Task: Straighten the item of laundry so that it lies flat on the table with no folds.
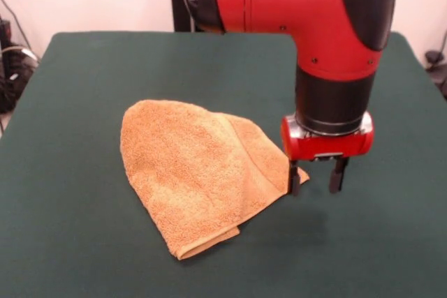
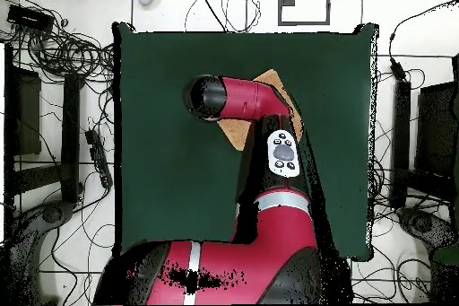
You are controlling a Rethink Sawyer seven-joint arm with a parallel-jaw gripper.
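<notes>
The orange-tan terry towel (image 1: 192, 169) lies folded over on itself on the dark green table (image 1: 77, 228), in a rounded wedge with a doubled layer along its right and lower edges. My gripper (image 1: 316, 176) hangs just past the towel's right corner, low over the table, fingers (image 1: 295, 179) open and empty; one finger is right at the towel's edge. In the overhead view the arm covers most of the towel (image 2: 280, 87); only slivers show, and the gripper is hidden under the wrist. No care tag shows.
The arm's red and black body (image 1: 314, 5) fills the upper middle of the front view. Cables and dark equipment (image 2: 54, 51) lie on the floor around the table (image 2: 161, 159). Green table surface stretches on all sides of the towel.
</notes>
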